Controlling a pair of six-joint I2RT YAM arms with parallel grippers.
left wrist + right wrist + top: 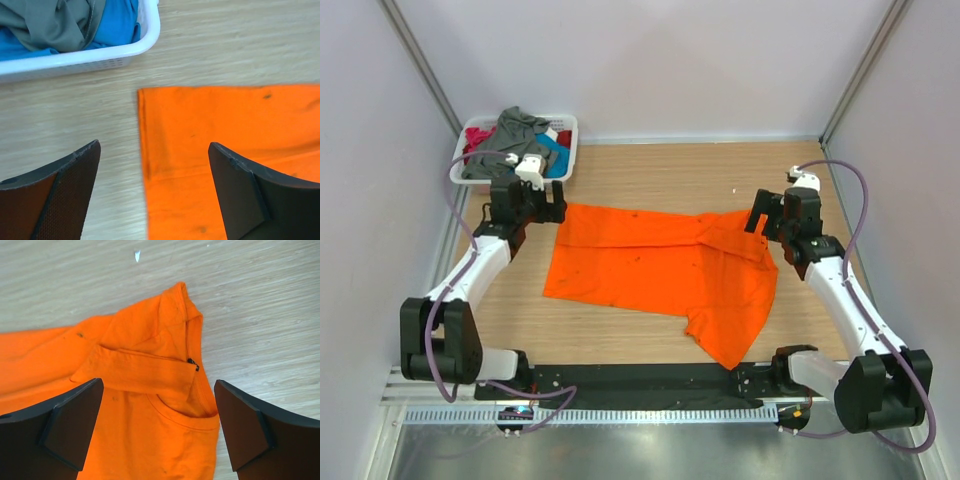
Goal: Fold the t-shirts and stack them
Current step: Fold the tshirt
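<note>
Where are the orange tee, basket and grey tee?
orange tee (650,270): top view, middle of its body.
basket (100,57): left wrist view, white side wall.
grey tee (50,22): left wrist view, crumpled folds inside the basket.

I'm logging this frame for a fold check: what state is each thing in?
Orange tee: spread on the table, far sleeve folded in, near sleeve out, not held.
Left gripper: open, over the tee's hem corner, empty.
Right gripper: open, over the collar, empty.
Basket: upright, holding tees.
Grey tee: crumpled, on top.
Teal tee: crumpled in basket.
Red tee: crumpled in basket.
</note>
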